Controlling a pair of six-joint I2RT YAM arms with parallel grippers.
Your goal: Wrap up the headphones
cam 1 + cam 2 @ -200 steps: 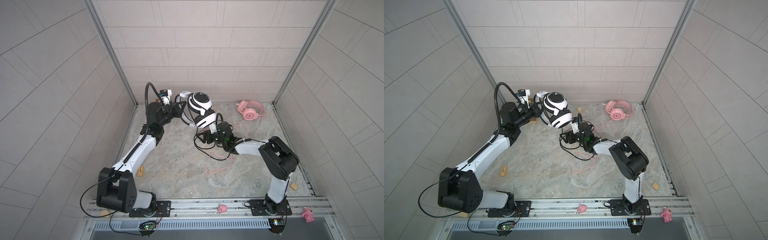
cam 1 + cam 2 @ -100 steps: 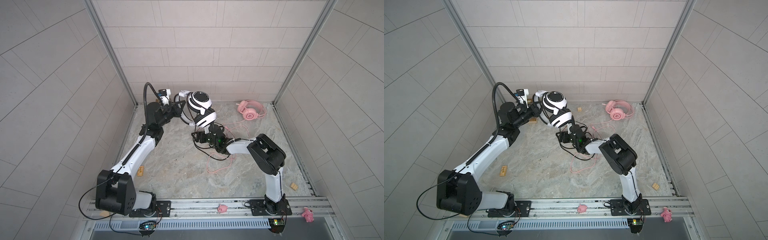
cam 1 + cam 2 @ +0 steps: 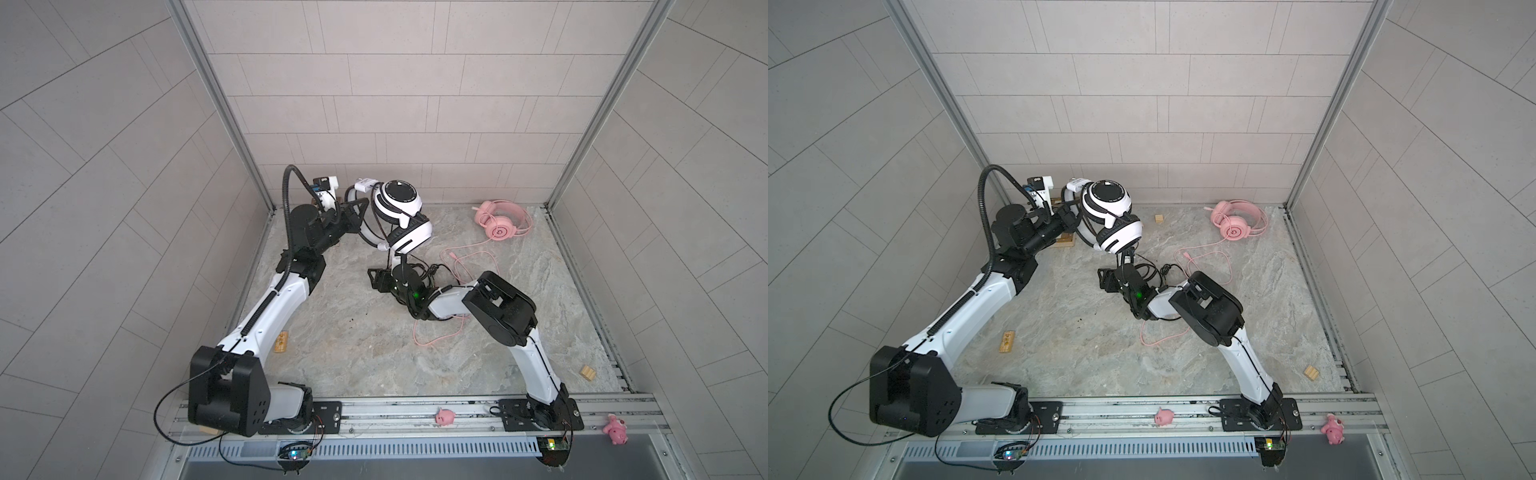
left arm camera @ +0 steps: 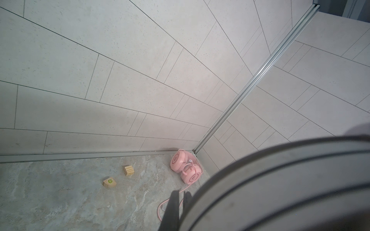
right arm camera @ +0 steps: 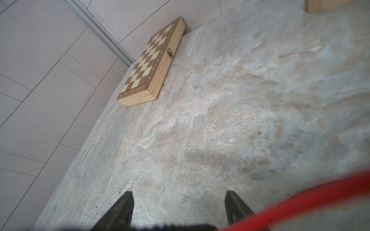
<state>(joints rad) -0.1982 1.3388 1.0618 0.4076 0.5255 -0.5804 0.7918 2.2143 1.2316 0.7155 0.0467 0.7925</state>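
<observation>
Left jaws: clenched on the headband of the white headphones (image 3: 400, 206), lifted above the counter (image 3: 353, 345) near its back-left corner | Right jaws: released, empty, low beneath them | You: catch the black cord (image 3: 430, 272) near the earcup and keep the loops snug.

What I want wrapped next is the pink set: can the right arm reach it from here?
Probably yes. The pink headphones lie unobstructed in the back corner on that arm's side, and the right tool is open. The black cord bunched by its wrist may drag.
</observation>
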